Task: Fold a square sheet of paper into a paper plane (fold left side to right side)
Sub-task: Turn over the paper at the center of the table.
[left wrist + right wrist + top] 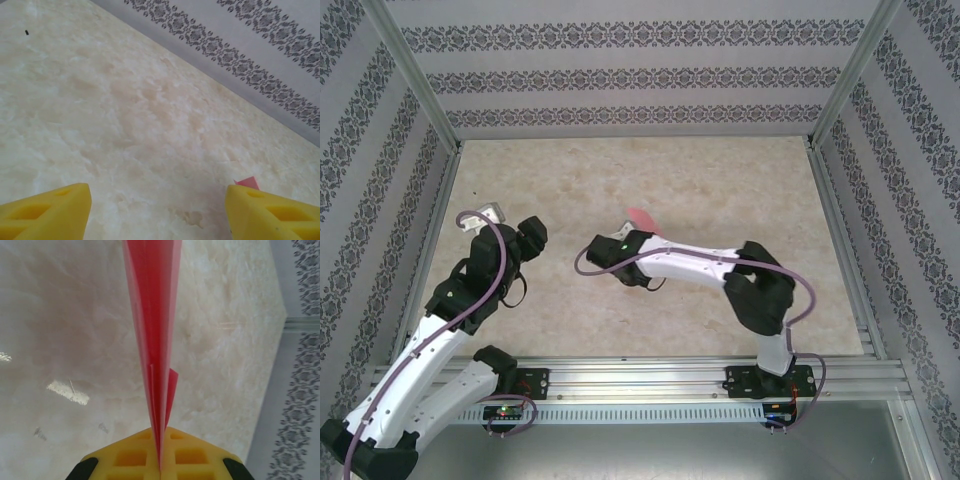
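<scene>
The right tool (161, 440) is clamped tight on the paper plane (152, 315), pinching its folded nose so the slim dart stands edge-on and juts forward, seemingly lifted off the desk (720, 190) near its middle. This grip probably keeps the creases pressed together. The left tool (157, 200) gapes wide with nothing in it, well off to the left. Bare desk lies all round the plane, and the walls (620, 80) are well away.

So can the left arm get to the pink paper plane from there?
Probably yes. The left gripper is open and only bare table lies between it and the paper plane. The right gripper is shut on one end, so only the other end is free.
</scene>
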Controlling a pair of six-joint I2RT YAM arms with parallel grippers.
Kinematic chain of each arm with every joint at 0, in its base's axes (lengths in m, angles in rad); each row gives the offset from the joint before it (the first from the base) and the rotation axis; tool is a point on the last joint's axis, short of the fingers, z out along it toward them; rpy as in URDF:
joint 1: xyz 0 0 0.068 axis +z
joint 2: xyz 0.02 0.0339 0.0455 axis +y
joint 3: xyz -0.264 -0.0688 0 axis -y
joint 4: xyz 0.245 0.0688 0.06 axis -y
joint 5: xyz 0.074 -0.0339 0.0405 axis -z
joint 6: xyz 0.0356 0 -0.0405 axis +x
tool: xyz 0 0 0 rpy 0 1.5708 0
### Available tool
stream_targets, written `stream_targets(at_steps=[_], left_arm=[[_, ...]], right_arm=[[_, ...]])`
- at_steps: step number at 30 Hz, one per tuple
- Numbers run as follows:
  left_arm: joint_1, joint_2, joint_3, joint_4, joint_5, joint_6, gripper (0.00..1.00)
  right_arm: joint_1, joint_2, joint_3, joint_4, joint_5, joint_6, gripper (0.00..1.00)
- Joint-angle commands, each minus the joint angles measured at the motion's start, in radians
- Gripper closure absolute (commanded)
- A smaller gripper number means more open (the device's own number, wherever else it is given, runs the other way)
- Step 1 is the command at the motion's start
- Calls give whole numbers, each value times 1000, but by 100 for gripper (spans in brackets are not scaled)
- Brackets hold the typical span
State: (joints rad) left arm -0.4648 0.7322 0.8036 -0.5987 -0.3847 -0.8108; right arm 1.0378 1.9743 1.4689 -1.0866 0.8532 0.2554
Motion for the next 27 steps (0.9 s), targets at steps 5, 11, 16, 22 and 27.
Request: stream_targets(at_steps=[5, 11, 16, 22, 27], left_arm=[[8, 4, -15, -8, -16, -28, 27], [8, 27, -3, -12, 4, -12, 26], [7, 65, 9, 9, 62, 17, 26], [13, 137, -14, 103, 211, 23, 25], [13, 284, -84, 349, 465, -27, 25]], right_arm=[[32, 179, 98, -59, 92, -34, 97], [90, 226, 119, -72, -5, -26, 68], [123, 51, 18, 14, -272, -19, 45], [65, -294, -166, 142, -495, 3, 31], [-125, -557, -355, 354, -747, 19, 29]])
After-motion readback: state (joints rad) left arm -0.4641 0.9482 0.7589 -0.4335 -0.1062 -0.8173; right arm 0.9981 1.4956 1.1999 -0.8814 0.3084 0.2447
